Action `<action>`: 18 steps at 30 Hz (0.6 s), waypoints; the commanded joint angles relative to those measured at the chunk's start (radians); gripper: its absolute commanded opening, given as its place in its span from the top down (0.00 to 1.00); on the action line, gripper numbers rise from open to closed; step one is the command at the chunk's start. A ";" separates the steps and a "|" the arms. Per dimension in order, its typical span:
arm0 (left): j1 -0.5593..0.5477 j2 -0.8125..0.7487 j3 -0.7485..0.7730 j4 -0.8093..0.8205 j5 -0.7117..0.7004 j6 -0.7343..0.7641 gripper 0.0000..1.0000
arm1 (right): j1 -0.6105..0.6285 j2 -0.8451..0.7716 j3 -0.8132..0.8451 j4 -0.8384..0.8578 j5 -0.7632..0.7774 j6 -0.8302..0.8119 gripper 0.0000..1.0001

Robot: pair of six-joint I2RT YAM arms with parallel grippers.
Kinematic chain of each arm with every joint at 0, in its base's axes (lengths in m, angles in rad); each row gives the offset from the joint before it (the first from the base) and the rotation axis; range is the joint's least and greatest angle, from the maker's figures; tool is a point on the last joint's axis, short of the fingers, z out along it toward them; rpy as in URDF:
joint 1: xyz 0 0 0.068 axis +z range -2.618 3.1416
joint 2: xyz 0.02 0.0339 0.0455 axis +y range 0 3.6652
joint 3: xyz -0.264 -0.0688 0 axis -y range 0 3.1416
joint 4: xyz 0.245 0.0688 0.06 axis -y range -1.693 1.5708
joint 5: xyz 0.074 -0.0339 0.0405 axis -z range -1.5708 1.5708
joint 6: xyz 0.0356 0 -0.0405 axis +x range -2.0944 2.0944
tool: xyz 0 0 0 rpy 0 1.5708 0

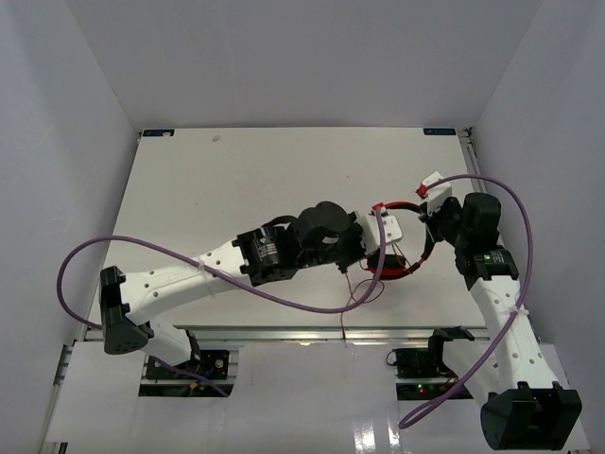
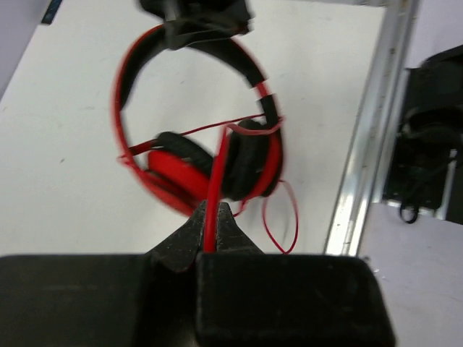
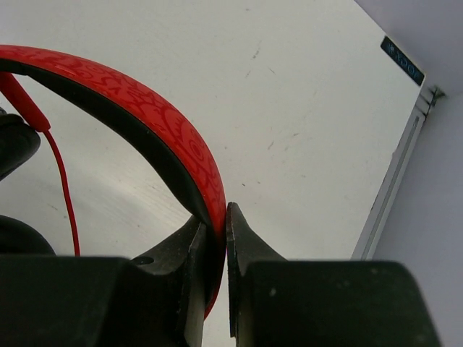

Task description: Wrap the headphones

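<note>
The red headphones sit at the table's right middle, held up between both arms. In the left wrist view the headphones show black ear pads and a red band, with the thin red cable looped across them. My left gripper is shut on that cable; it shows in the top view beside the ear cups. My right gripper is shut on the patterned red headband; in the top view it is at the band's far right. A loose cable loop hangs below.
Thick purple robot cables arc over the arms. The table's metal front edge runs close to the headphones, with black hardware beyond it. A small red and white cable clip sits on the arm behind the right gripper. White walls enclose the table.
</note>
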 commanded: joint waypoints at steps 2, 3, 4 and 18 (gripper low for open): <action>0.104 -0.110 -0.001 -0.090 -0.018 0.059 1.00 | 0.004 -0.012 0.044 -0.071 -0.190 -0.282 0.92; 0.127 -0.113 -0.010 -0.093 -0.015 0.062 1.00 | 0.004 -0.005 0.053 -0.094 -0.214 -0.301 0.92; 0.149 -0.116 -0.019 -0.095 -0.010 0.065 1.00 | 0.004 0.004 0.063 -0.118 -0.238 -0.320 0.92; 0.417 -0.108 -0.203 0.073 0.211 0.052 1.00 | 0.002 0.040 0.247 -0.430 -0.614 -0.290 0.92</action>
